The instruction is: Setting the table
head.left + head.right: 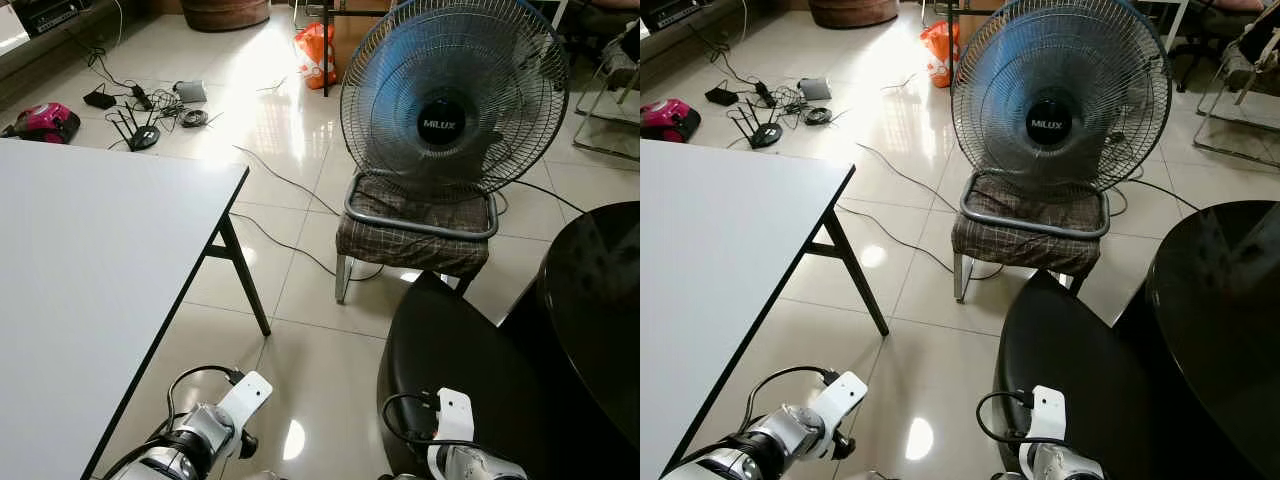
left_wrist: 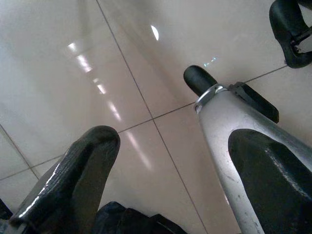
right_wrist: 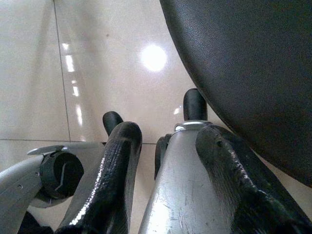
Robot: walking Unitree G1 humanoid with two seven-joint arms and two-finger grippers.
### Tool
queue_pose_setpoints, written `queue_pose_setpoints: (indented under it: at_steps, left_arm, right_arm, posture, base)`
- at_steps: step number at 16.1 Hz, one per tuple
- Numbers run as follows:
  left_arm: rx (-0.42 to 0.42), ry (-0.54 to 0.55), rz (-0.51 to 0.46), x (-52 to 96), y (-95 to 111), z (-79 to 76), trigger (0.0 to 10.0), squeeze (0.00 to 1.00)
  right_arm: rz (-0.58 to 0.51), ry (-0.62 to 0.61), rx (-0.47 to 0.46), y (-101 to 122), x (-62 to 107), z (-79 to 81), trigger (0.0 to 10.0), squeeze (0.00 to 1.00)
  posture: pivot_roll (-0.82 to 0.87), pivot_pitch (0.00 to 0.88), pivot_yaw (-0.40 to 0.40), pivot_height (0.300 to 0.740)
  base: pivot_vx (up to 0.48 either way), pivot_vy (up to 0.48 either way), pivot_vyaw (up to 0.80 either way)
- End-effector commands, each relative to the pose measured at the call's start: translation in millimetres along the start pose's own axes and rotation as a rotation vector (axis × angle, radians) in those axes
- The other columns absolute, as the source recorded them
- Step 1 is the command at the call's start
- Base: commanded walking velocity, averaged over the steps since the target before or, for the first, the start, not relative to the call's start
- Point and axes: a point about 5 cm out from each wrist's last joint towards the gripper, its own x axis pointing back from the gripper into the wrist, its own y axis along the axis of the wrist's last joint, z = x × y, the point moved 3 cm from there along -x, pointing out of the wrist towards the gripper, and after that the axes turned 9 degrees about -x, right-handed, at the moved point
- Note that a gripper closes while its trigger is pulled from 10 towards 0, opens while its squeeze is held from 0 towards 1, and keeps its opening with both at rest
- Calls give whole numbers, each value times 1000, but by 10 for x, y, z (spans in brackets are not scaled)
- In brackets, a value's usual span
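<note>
Glossy floor tiles (image 1: 300, 120) lay between the bare white table (image 1: 90, 270) and a fan (image 1: 453, 95) set on a chair (image 1: 420, 235); no tableware was visible; left gripper (image 2: 165, 161) hung open and empty, right gripper (image 3: 165, 161) also parted and empty, probably idle while walking.

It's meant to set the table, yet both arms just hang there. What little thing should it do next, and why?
Probably turn left toward the white rectangular table. Its top holds nothing to lay out, both silver arms hang low over the glossy tiled floor, and the left claw is open and holds nothing. Ahead stands just a blue electric fan on a checked cushioned chair, so it likely must look elsewhere for tableware.
</note>
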Motion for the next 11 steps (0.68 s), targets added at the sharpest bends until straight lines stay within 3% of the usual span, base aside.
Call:
queue_pose_setpoints:
  at_steps: [1,7,8,9,10,11]
  left_arm:
    - [210,94,-27,-14,-165,6,10000,0]
    - [243,129,-90,-5,-81,60,10000,0]
    - [243,151,-137,10,9,123,10000,0]
    - [164,165,-250,62,266,241,10000,0]
    - [135,151,-289,81,359,252,10000,0]
    - [33,94,-403,139,594,222,10000,1000]
  right_arm:
    - [-157,-23,70,370,27,-29,10000,0]
    - [-194,-15,59,422,32,-20,10000,0]
    - [-207,-12,57,443,36,-18,10000,0]
    - [-258,-2,32,537,56,-18,10000,0]
    - [-283,1,35,582,67,-18,10000,224]
    - [-363,23,19,710,107,-3,10000,1000]
  posture:
    - [20,89,-48,740]
    - [21,87,-48,740]
    - [19,86,-47,740]
    - [21,84,-50,740]
    - [21,84,-50,740]
    - [17,82,-49,740]
  base:
    - [0,0,0]
    - [0,0,0]
    - [0,0,0]
    - [0,0,0]
    - [0,0,0]
    - [0,0,0]
